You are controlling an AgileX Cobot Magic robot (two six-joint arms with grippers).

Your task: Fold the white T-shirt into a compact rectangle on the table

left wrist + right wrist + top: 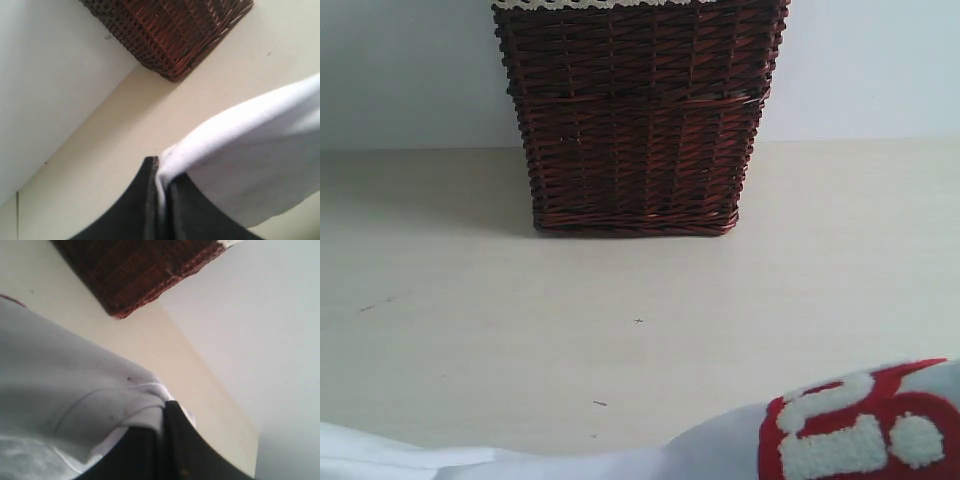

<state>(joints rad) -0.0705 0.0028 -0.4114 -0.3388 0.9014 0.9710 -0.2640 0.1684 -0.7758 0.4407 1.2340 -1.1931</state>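
**Q:** How are the arms posing?
**A:** The left gripper (158, 167) is aiming toward the wicker basket (635, 120), its jaws clamping a fold of the white T-shirt (250, 150). The right gripper (164, 412) is aiming likewise, pinching a stitched edge of the shirt.

**Q:** Where is the garment sitting, and what room is showing?
**A:** It is spanning the near edge of the exterior view, with its red band (860, 430) at the right. A broad stretch of the table (770, 300) is separating it from the basket, which is standing by the wall (870, 70).

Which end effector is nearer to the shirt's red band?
Probably right. The right end effector grips the shirt with the red band in sight; the left end effector grips plain white cloth, band unseen.
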